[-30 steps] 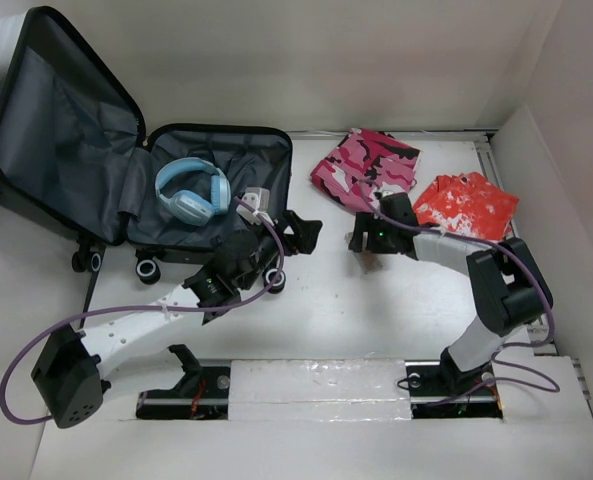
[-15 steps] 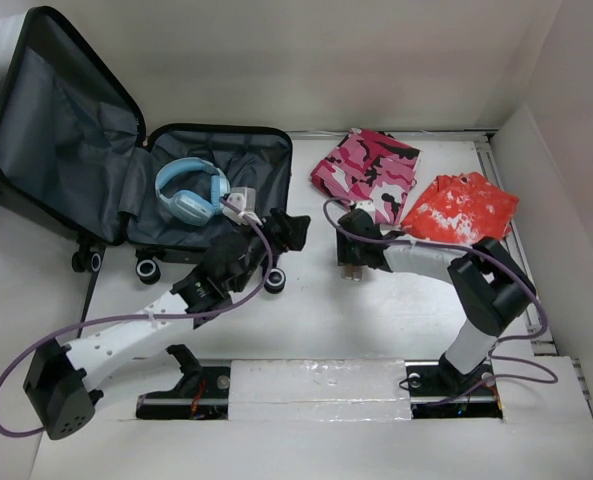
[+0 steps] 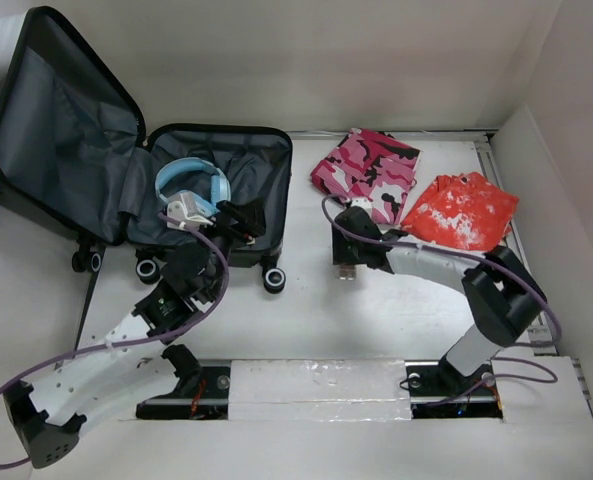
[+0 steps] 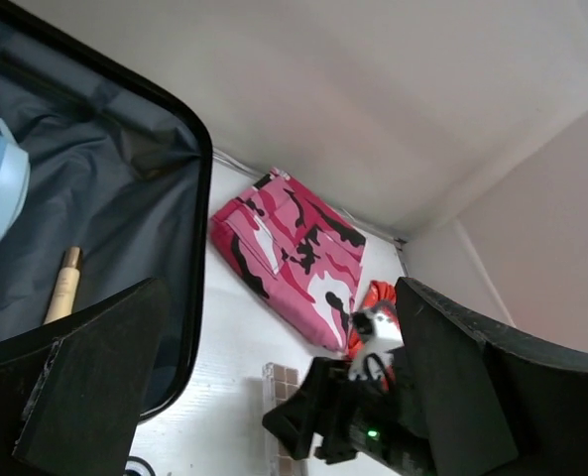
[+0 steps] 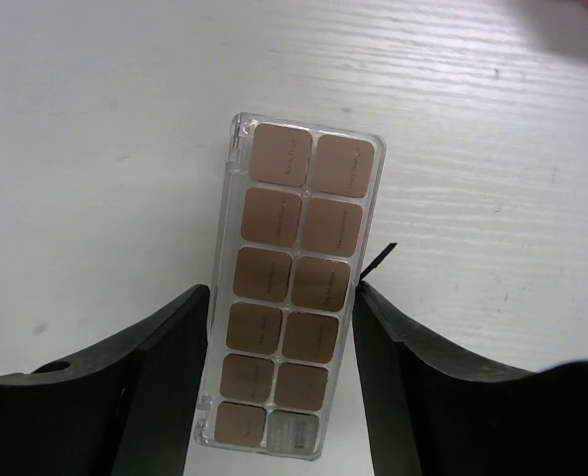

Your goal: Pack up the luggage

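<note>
The luggage (image 3: 266,180) lies open at the back left, lid (image 3: 66,130) propped up, grey lining showing. Blue headphones (image 3: 191,185) and a tan stick (image 4: 63,288) lie inside it. My left gripper (image 3: 238,218) hovers over the luggage's front right part, jaws wide open and empty (image 4: 279,327). A clear palette of brown squares (image 5: 294,248) is held just above the white table. My right gripper (image 5: 282,297) holds the palette's near end, one finger against each long side (image 3: 348,268).
A folded pink camouflage cloth (image 3: 368,168) lies at the back, just beyond the right gripper. A red and white bundle (image 3: 466,208) sits to its right. White walls close the table at the back and right.
The left arm swung left, bringing its gripper from above the luggage's right rim to above the luggage's open half. The right gripper moved onto the palette and its jaws narrowed against the sides.
</note>
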`<control>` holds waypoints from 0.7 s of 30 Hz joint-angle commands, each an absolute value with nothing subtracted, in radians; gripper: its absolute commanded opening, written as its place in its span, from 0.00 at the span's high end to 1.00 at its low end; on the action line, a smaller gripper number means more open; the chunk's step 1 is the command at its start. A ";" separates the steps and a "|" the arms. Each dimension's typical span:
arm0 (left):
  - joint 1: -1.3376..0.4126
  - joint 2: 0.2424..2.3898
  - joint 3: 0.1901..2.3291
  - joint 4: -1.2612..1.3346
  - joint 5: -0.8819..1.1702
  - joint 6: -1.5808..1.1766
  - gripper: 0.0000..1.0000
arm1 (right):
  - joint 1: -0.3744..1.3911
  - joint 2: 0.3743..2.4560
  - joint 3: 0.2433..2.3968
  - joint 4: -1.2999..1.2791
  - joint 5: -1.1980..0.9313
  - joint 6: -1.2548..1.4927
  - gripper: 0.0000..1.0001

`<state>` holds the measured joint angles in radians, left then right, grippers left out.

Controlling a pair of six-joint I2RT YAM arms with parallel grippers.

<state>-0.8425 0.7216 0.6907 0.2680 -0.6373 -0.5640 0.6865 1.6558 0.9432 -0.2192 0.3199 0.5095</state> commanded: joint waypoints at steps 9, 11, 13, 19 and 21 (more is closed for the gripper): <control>-0.839 0.629 0.713 0.235 -0.704 -0.574 0.05 | 0.819 1.699 1.440 -0.143 0.039 0.446 0.61; -0.839 0.618 0.700 0.235 -0.693 -0.565 0.05 | 0.831 1.773 1.561 -0.121 0.028 0.446 0.60; -0.839 0.607 0.686 0.245 -0.681 -0.565 0.05 | 0.842 1.889 1.638 -0.121 0.028 0.446 0.54; -0.839 0.607 0.673 0.189 -0.666 -0.583 0.03 | 0.842 2.109 1.900 -0.118 0.008 0.456 0.46; -0.839 0.607 0.673 0.189 -0.654 -0.583 0.03 | 0.833 2.169 1.957 -0.159 0.031 0.456 0.46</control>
